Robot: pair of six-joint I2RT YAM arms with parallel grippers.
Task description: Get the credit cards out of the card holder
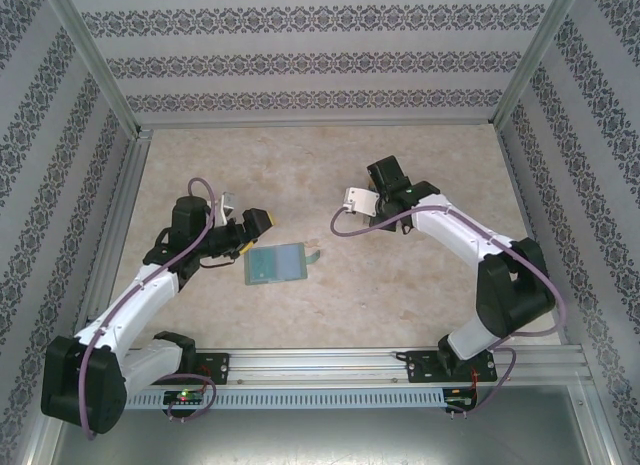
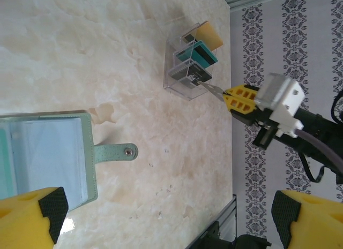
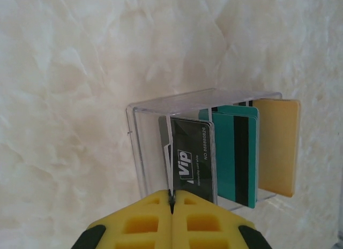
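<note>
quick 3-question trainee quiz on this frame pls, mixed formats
1. True or false: the card holder lies open on the table.
2. The Vip card in the clear box is: A dark grey, B teal, C gold.
3. Fill in: the right end effector is shut on a thin card; the left end effector stands ____.
Key: 1 true; 2 A; 3 open.

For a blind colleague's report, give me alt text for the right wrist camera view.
The shut yellow pincer pinches a thin card edge-on at a clear box on the marbled table; inside stand a dark card, a teal card and a gold card.
</note>
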